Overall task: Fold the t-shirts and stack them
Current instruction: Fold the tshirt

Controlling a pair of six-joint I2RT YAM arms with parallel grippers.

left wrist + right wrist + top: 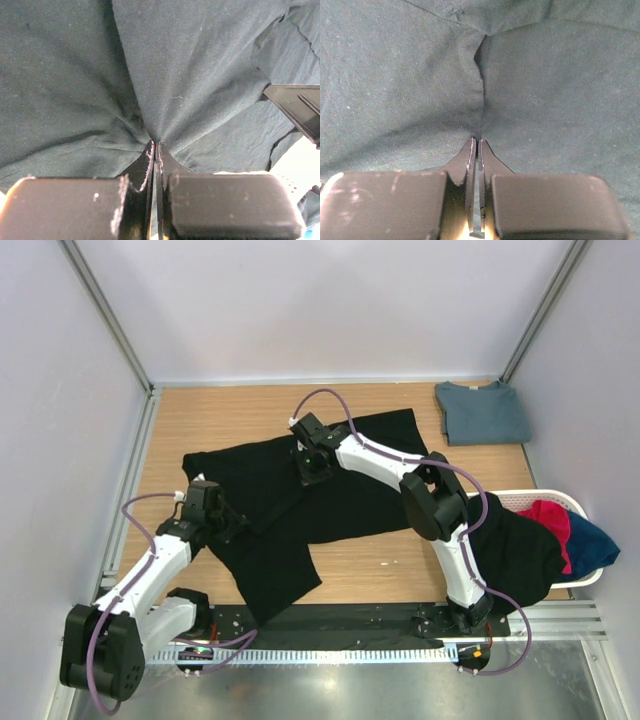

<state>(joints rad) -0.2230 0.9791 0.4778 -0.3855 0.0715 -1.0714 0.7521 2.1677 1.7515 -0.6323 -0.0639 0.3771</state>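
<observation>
The left hand (155,146) and right hand (476,142) each clamp the limp, light black t-shirt (350,504); its hems likely hold best.

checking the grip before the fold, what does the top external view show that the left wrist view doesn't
Only top external: the whole black t-shirt rumpled on the table, the right tool at its far part, a folded slate-blue shirt in the far right corner, a basket of other shirts. Only left wrist: fingers shut on a pinch of cloth, creases fanning from it. Both: the left tool gripping the black t-shirt.
</observation>
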